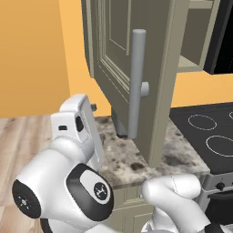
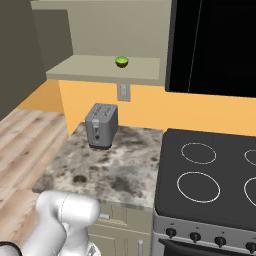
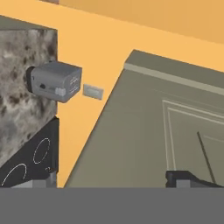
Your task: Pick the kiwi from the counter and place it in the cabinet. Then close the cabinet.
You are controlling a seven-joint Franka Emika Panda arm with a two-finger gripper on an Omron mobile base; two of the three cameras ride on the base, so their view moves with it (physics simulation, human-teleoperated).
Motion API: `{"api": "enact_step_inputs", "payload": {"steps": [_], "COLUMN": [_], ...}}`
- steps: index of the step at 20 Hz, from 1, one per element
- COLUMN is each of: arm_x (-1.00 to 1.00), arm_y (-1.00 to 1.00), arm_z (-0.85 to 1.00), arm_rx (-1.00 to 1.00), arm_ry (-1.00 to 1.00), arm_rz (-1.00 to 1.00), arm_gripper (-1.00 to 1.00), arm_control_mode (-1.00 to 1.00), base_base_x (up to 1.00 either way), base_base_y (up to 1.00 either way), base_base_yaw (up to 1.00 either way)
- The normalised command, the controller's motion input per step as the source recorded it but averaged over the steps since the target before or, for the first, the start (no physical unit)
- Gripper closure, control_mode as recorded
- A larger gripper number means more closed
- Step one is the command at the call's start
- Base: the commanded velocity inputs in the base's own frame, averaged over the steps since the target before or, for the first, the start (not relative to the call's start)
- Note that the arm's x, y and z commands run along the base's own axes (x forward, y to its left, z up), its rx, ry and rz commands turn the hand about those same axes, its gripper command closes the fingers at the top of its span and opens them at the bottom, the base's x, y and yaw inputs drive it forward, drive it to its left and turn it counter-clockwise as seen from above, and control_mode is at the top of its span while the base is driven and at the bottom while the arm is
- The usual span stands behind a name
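The kiwi (image 2: 121, 61) sits on the shelf of the cabinet (image 2: 105, 70), at upper centre of the right base view, apart from the shelf's walls. In the left base view the cabinet door (image 1: 150, 68) stands swung open across the middle of the frame, its bar handle (image 1: 136, 84) running upright down the door's face. The gripper (image 1: 93, 109) is at left centre of that view, beside the door's outer face, just left of the handle and not touching it. Its jaws stand wide open and hold nothing; in the hand view one dark fingertip (image 3: 186, 178) rises at lower right against the door panel (image 3: 175, 131). On the counter (image 2: 120, 165) a grey toaster (image 2: 101, 125) stands near the wall at centre left of the right base view, below a wall outlet (image 2: 123, 92). The black stovetop (image 2: 210, 175) fills the lower right of that frame, touching the counter's right edge.
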Motion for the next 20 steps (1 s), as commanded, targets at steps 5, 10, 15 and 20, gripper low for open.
{"api": "enact_step_inputs", "payload": {"steps": [5, 10, 15, 20], "arm_x": [0.0, 0.0, 0.07, 0.19], "arm_y": [-0.37, -0.52, -0.63, -0.65], "arm_z": [0.0, 0.0, 0.0, 0.07], "arm_rx": [-0.09, -0.06, -0.02, 0.0], "arm_ry": [0.0, 0.0, 0.0, 0.0], "arm_rz": [-0.07, -0.05, -0.05, -0.01], "arm_gripper": [-1.0, -1.0, -1.0, -1.0], "arm_control_mode": [-1.0, -1.0, -1.0, -1.0], "base_base_x": [0.0, 0.0, 0.0, 0.0], "base_base_y": [0.0, 0.0, 0.0, 0.0], "base_base_yaw": [0.0, 0.0, 0.0, 0.0]}}
